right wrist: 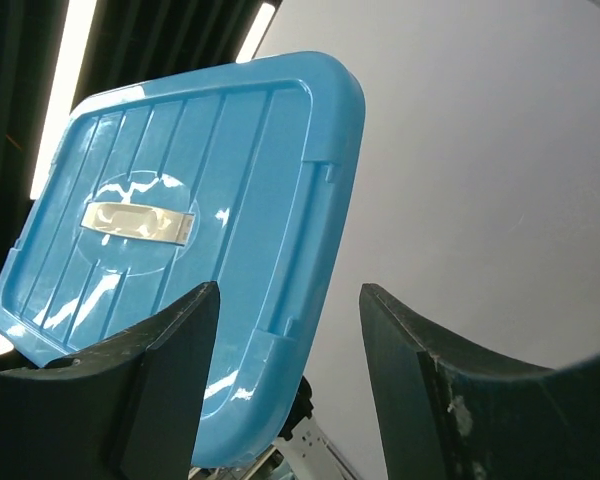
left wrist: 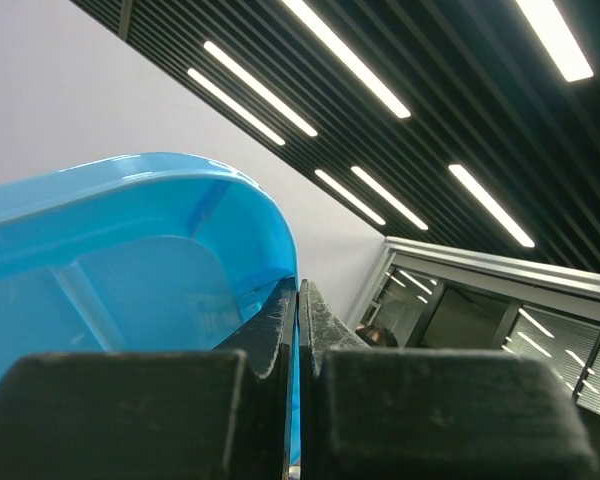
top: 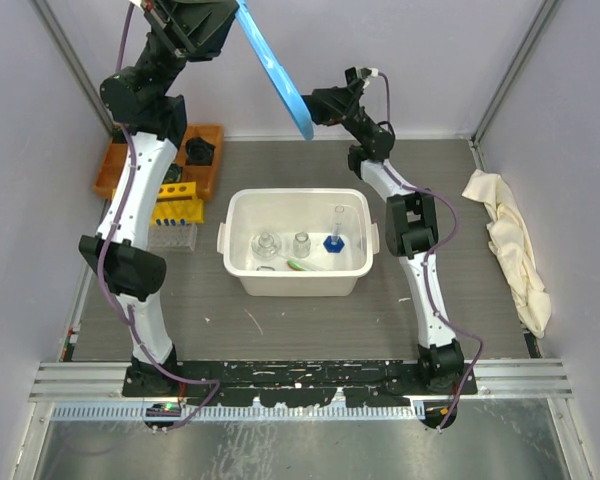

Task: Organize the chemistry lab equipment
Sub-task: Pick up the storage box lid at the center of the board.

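From above, the left gripper (top: 238, 14) holds a blue lid (top: 276, 70) high and tilted over the back of the table (top: 310, 320). The right gripper (top: 318, 108) is at the lid's lower end. The white bin (top: 242, 215) below already contains a glass flask (top: 267, 245), a measuring cylinder with a blue base (top: 333, 243) and a green spoon (top: 300, 265). The yellow tube rack (top: 177, 208) stands outside it, to the left.

In the left wrist view, the fingers (left wrist: 270, 330) are pressed together, pinching the lid's rim.

In the right wrist view, the fingers (right wrist: 170, 350) are spread wide with nothing between them; the lid's top faces the camera.

The current step looks like covering the bin. The next move calls for levelling the lid and lowering it squarely onto the rim.
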